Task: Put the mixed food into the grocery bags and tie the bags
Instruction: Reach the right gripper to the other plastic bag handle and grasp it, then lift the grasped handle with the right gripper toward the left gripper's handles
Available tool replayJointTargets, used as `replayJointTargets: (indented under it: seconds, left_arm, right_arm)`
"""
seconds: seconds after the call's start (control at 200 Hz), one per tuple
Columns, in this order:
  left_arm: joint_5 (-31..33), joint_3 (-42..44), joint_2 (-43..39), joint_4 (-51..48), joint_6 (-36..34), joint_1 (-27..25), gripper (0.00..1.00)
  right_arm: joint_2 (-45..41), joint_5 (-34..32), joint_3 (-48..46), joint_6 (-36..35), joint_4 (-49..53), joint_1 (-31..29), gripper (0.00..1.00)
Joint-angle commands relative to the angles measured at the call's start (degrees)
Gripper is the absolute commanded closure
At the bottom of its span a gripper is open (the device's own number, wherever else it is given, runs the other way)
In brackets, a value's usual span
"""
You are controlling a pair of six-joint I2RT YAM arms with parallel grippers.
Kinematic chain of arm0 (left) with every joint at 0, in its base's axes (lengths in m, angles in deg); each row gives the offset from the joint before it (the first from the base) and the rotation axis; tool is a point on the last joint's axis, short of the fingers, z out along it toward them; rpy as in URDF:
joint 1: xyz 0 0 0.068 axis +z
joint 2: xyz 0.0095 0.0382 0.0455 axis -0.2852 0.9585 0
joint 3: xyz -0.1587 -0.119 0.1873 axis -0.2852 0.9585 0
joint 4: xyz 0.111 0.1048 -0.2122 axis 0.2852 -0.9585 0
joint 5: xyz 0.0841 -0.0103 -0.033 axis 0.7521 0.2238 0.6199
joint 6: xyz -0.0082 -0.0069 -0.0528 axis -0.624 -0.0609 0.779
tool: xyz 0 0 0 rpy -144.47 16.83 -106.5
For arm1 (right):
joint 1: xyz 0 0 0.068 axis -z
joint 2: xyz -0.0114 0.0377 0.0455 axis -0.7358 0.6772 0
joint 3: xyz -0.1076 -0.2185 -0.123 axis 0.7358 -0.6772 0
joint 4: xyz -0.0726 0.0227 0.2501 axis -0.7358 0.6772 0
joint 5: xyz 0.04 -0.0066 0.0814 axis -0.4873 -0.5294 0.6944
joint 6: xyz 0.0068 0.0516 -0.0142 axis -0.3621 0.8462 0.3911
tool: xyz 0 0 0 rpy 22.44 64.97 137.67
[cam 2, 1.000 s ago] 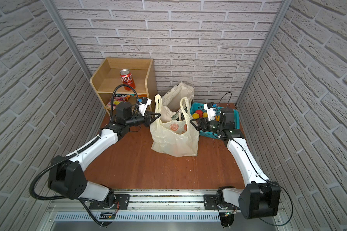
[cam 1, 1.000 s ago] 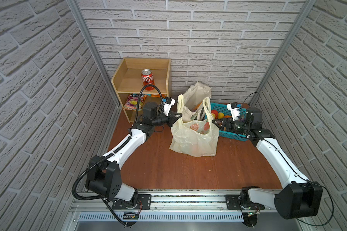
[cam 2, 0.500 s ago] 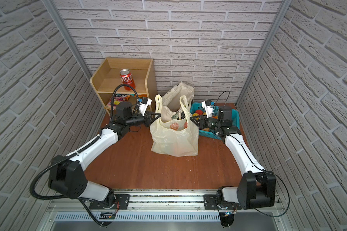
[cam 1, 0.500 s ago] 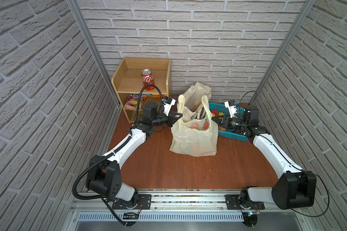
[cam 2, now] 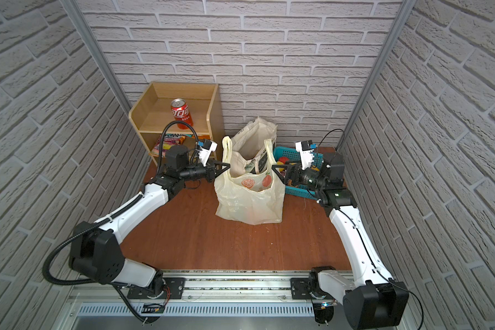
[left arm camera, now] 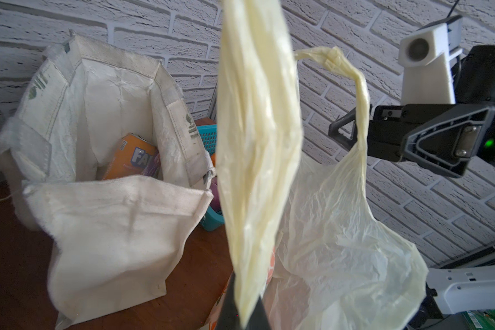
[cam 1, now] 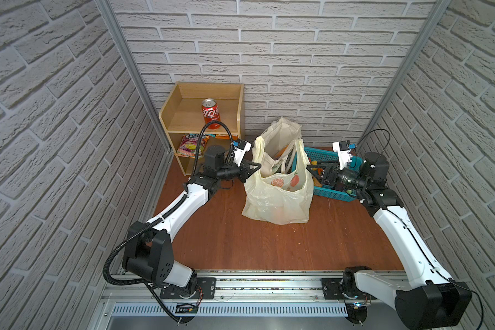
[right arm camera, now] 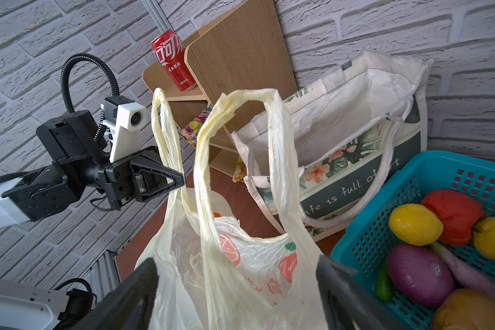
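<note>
A pale-yellow plastic bag (cam 1: 277, 197) (cam 2: 249, 200) stands mid-table, both handles upright. My left gripper (cam 1: 257, 165) (cam 2: 227, 165) (left arm camera: 242, 311) is shut on the bag's left handle (left arm camera: 255, 128). My right gripper (cam 1: 307, 168) (cam 2: 273, 168) (right arm camera: 236, 261) is open, and the right handle (right arm camera: 235, 171) rises between its spread fingers. Behind the bag stands the cream canvas tote (cam 1: 280, 134) (cam 2: 252, 137) (right arm camera: 355, 128), mouth open. In the left wrist view an orange box (left arm camera: 132, 157) lies inside it.
A turquoise basket (cam 1: 335, 188) (right arm camera: 383, 228) of toy vegetables sits right of the bags, under my right wrist. At the back left, a wooden shelf (cam 1: 183, 114) holds a red cola can (cam 1: 210, 113) above a colourful snack packet (cam 1: 192, 144). Brick walls close three sides.
My right arm has shifted slightly beside the basket, its jaws staying at the bag's right handle. The left gripper keeps its hold and has not moved.
</note>
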Motion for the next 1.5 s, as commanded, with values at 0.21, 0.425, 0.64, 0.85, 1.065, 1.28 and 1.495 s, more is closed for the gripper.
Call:
replayJointTargets:
  seconds: [0.21,0.425,0.64,0.85,1.065,1.28,1.495]
  left_arm:
    - [-4.4,-1.8,0.0,0.1,0.0,-0.1,1.00]
    - [-5.7,-4.6,2.3,-1.1,-0.4,-1.1,1.00]
    - [-5.6,-5.8,3.4,-2.2,-0.8,-1.7,1.00]
    - [-5.1,-5.7,3.4,-2.3,-0.7,-1.9,1.00]
    - [-5.1,-5.8,3.6,-1.9,-0.3,-2.1,1.00]
    - [-5.2,-5.8,3.3,-2.7,-0.8,-2.2,1.00]
    - [-5.7,-5.8,3.4,-2.5,-0.6,-2.2,1.00]
  right_arm:
    - [6.9,-0.4,-0.3,-3.4,-6.4,0.5,0.10]
    - [18.9,8.2,1.7,3.6,-19.4,0.1,0.08]
    - [20.6,10.6,-0.8,10.6,-29.6,-0.5,0.10]
    - [20.0,13.2,-1.6,14.3,-33.3,-0.5,0.49]
    - [18.4,12.9,-1.6,16.3,-34.7,-0.4,0.21]
    - [11.0,9.0,-2.9,13.6,-30.4,0.0,0.12]
    - [3.7,4.0,-2.2,6.6,-20.4,0.1,0.08]
